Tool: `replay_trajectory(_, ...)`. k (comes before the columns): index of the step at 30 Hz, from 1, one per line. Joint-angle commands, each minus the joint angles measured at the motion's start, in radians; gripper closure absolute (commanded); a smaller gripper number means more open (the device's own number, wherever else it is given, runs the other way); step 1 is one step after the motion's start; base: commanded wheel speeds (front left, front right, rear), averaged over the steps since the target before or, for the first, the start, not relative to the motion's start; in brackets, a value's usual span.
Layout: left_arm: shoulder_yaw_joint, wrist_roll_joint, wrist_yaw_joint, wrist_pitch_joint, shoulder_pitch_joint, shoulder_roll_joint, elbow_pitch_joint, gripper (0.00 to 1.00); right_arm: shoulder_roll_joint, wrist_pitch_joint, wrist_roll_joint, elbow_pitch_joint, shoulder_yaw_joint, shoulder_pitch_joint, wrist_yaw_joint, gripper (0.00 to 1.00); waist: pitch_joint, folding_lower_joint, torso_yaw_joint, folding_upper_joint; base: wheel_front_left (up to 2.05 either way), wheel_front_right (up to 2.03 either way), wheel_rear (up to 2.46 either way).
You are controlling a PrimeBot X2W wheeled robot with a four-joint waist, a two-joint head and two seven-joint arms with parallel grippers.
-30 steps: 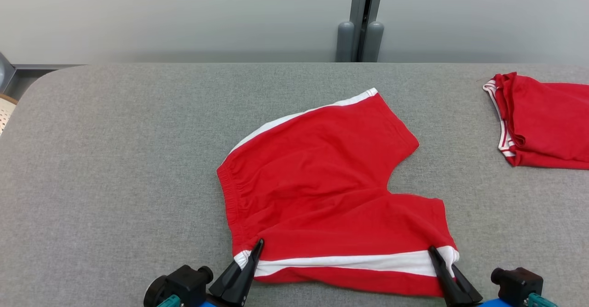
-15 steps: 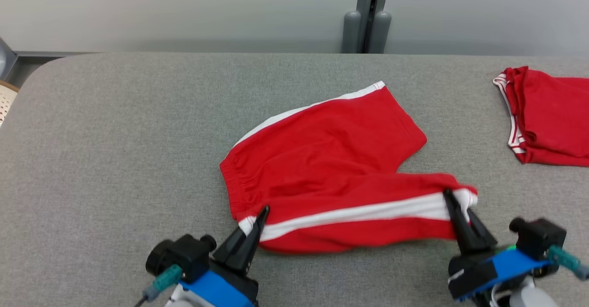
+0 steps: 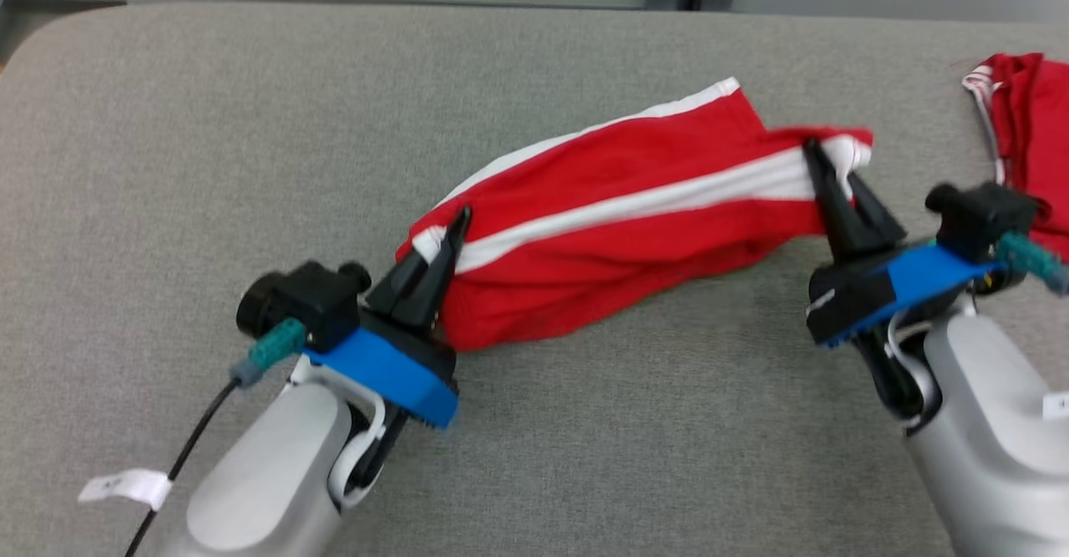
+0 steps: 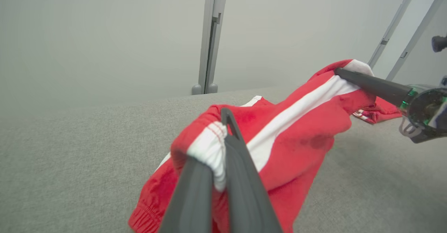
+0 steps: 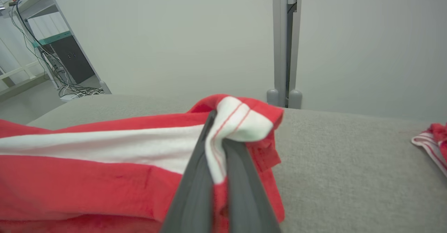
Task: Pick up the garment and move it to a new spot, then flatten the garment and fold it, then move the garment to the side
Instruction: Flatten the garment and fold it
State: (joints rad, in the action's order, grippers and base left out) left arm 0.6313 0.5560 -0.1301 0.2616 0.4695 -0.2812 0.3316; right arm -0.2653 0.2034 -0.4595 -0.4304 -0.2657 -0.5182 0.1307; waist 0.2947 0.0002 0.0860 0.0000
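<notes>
**Red over red: laying the lifted leg down square**

Pinched at both ends of the white stripe (image 3: 635,205): left gripper (image 3: 459,219) pressed together on the waistband corner of the red shorts (image 3: 601,281), right gripper (image 3: 814,152) pressed together on the hem corner. Spread across the grey table (image 3: 209,164) to the left of the folded pile (image 3: 1031,123), hem end near that pile but apart from it. Striped edge raised off the surface; lower half resting flat, with slack cloth sagging between the two grips.

Judged to be the fold itself, one leg carried over the other.

- Move both grippers together and level, to hold the stripe taut and straight.
- Aim the carried edge at the far striped edge, matching corner to corner.
- Lower gently before letting go, to avoid trapping a wrinkle underneath.
- Steer clear of the folded pile on the hem side.
- Likely fault: one end leading, giving a skewed, bunched fold.
</notes>
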Motion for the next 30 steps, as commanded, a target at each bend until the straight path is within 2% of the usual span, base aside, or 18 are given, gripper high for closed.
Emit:
replay_trajectory(1,-0.004,0.015,-0.001,0.005,0.045,0.010,0.016,1.00,-0.009,0.008,0.006,-0.029,-0.004,-0.063,0.000,1.00,0.039,-0.0002,0.028,0.0000,0.00,0.00,0.00)
replay_trajectory(9,-0.003,0.053,-0.001,0.005,0.179,0.041,0.122,1.00,0.020,-0.007,-0.010,-0.238,-0.044,-0.277,0.000,1.00,0.107,-0.0002,0.052,0.0000,0.00,0.00,0.00)
replay_trajectory(15,0.017,0.070,-0.001,0.005,0.233,0.067,0.200,1.00,0.031,0.014,-0.004,-0.377,-0.079,-0.368,0.000,1.00,0.140,-0.0002,0.062,0.0000,0.00,0.00,0.00)
replay_trajectory(16,0.022,0.069,-0.001,0.005,0.237,0.070,0.209,1.00,0.031,0.021,-0.005,-0.395,-0.083,-0.376,0.000,0.83,0.142,-0.0002,0.062,0.0000,0.00,0.00,0.00)
replay_trajectory(17,0.023,0.069,-0.001,0.005,0.241,0.074,0.214,1.00,0.030,0.025,-0.007,-0.409,-0.087,-0.383,0.000,0.54,0.144,-0.0002,0.061,0.0000,0.00,0.00,0.00)
replay_trajectory(18,0.024,0.069,-0.001,0.005,0.241,0.077,0.219,0.62,0.027,0.032,-0.009,-0.421,-0.090,-0.386,0.000,0.00,0.144,-0.0002,0.060,0.0000,0.00,0.00,0.00)
replay_trajectory(19,0.025,0.066,-0.001,0.005,0.237,0.076,0.226,0.18,0.024,0.035,-0.011,-0.436,-0.094,-0.388,0.000,0.00,0.143,-0.0002,0.059,0.0000,0.00,0.00,0.00)
replay_trajectory(20,0.024,0.060,-0.001,0.005,0.233,0.075,0.229,0.00,0.022,0.040,-0.013,-0.445,-0.097,-0.389,0.000,0.00,0.142,-0.0002,0.058,0.0000,0.00,0.00,0.00)
replay_trajectory(30,-0.019,0.014,-0.001,0.005,0.088,0.064,0.177,0.00,-0.027,0.062,-0.038,-0.448,-0.100,-0.299,0.000,0.00,0.078,-0.0002,0.059,0.0000,0.00,0.00,0.00)
